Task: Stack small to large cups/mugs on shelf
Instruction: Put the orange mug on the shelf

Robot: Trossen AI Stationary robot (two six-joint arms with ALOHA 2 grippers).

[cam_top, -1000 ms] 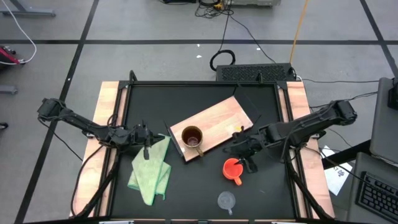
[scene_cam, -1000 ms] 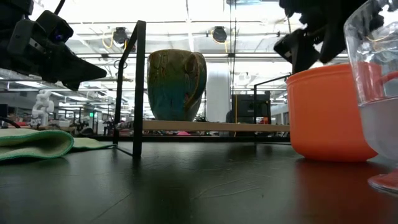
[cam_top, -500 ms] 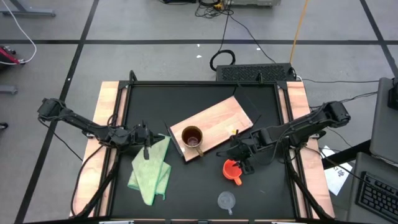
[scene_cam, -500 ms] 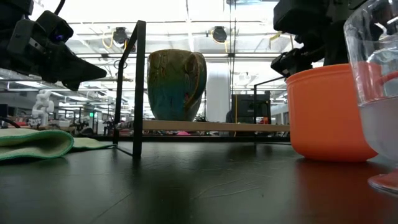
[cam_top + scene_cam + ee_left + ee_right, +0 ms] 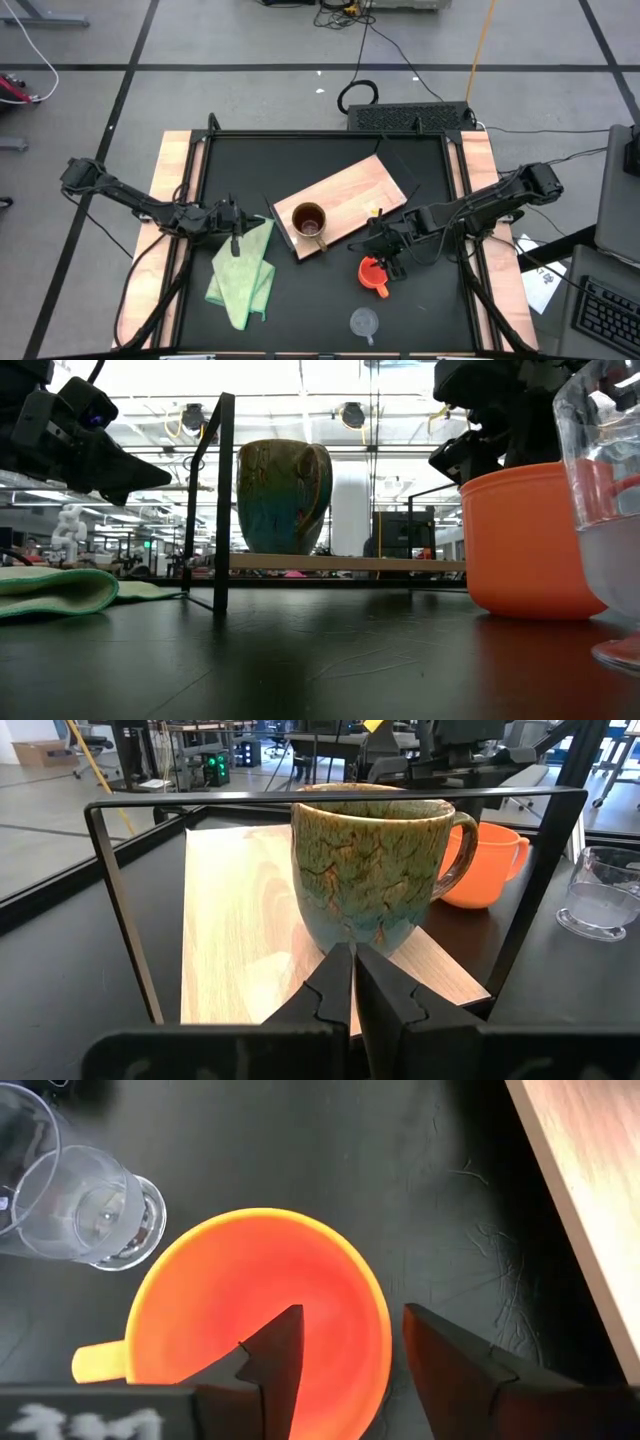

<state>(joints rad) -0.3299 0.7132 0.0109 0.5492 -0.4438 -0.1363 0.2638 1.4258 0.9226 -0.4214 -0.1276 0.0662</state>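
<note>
A brown mug (image 5: 308,220) stands upright on the near left end of the light-wood shelf (image 5: 352,192). An orange mug (image 5: 372,270) stands on the black table, its handle (image 5: 382,291) toward the near edge. A clear glass cup (image 5: 364,322) stands nearer still. My right gripper (image 5: 352,1315) is open and slants down over the orange mug (image 5: 250,1310). One finger (image 5: 275,1355) is inside the mug and the other (image 5: 450,1360) outside its far wall. My left gripper (image 5: 353,982) is shut, level, in front of the brown mug (image 5: 370,870).
A light green cloth (image 5: 245,272) lies crumpled at the near left, just beside my left gripper (image 5: 236,240). The shelf (image 5: 340,563) sits raised on a black wire frame (image 5: 222,500). Bare black table lies between the cloth and the orange mug.
My right gripper has come down and a little toward the table's left onto the orange mug, so its fingers now reach the rim. The mugs and the glass cup have stayed where they were.
</note>
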